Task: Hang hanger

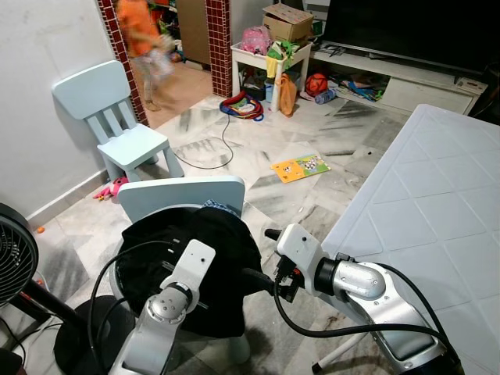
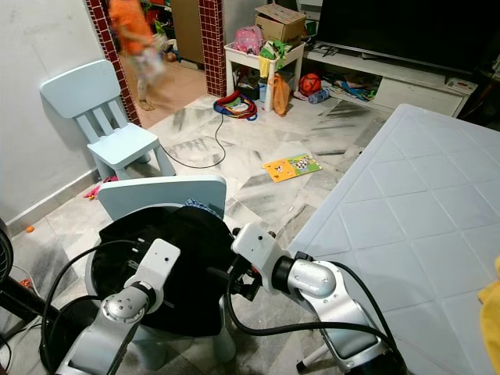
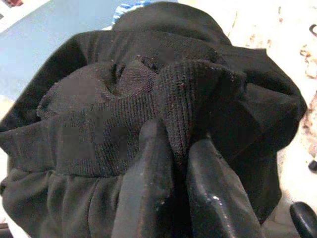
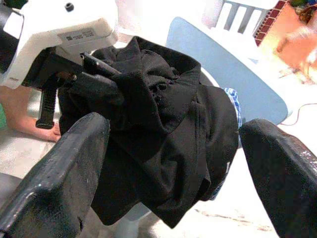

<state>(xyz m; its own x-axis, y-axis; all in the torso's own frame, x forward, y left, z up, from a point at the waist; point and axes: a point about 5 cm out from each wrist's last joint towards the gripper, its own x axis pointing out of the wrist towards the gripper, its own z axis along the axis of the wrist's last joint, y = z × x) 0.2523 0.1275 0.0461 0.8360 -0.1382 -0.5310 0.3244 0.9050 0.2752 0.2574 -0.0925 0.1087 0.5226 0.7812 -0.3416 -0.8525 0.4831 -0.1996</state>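
One pale-blue plastic child's chair [image 1: 183, 195], near; a second [image 1: 117, 125] well beyond it by the wall. One black knit garment [image 1: 207, 266] heaped on the near chair's seat: soft, limp, light; likely best held at the ribbed collar. No hanger made out. Left gripper [image 3: 173, 163] pinches that collar fold. Right gripper [image 4: 173, 163] spread wide, just beside the heap.

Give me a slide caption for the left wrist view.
Left gripper pinching a ribbed fold of the black garment heaped on a light blue chair.
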